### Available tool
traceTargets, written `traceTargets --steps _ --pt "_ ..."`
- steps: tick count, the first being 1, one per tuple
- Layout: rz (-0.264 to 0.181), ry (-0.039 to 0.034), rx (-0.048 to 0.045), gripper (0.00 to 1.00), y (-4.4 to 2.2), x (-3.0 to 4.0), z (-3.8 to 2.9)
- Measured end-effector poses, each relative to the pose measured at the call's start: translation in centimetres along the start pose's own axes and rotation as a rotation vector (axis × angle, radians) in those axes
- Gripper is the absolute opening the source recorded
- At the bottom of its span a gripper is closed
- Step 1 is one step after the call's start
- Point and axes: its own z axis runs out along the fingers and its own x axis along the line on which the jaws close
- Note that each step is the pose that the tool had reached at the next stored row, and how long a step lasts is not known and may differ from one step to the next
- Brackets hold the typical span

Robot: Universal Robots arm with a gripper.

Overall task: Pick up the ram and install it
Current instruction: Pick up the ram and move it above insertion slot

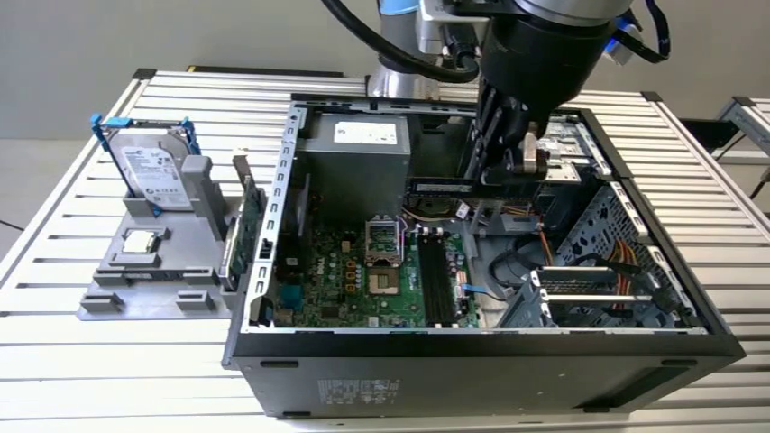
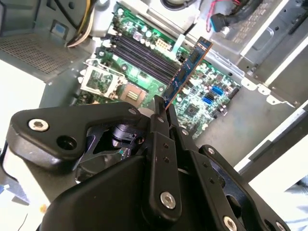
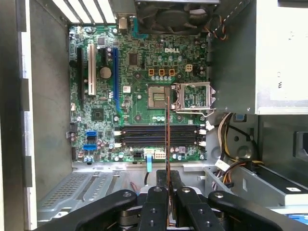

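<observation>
— One stick only? Where is the ram?

— Begin at nine o'clock in the exterior view. The drive stands in its holder outside the case, with the green card just beside the wall. I think they are parked there to give the arm free way. The ram is inside the case, in the air at twelve o'clock from the slots, not touching them.

— And the gripper?

— Its fingers are closed near the middle of the ram, flat faces between them, probably so the contact edge is free. The stick lies across the slots, not yet along them.
</observation>
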Motion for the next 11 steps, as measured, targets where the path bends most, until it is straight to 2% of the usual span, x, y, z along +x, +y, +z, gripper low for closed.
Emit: traceTargets --steps 4,11 --pt "0.0 0.0009 0.0 0.0 0.03 -1.1 0.06" --pt "0.0 0.0026 -0.0001 0.0 0.07 -2.43 0.13"
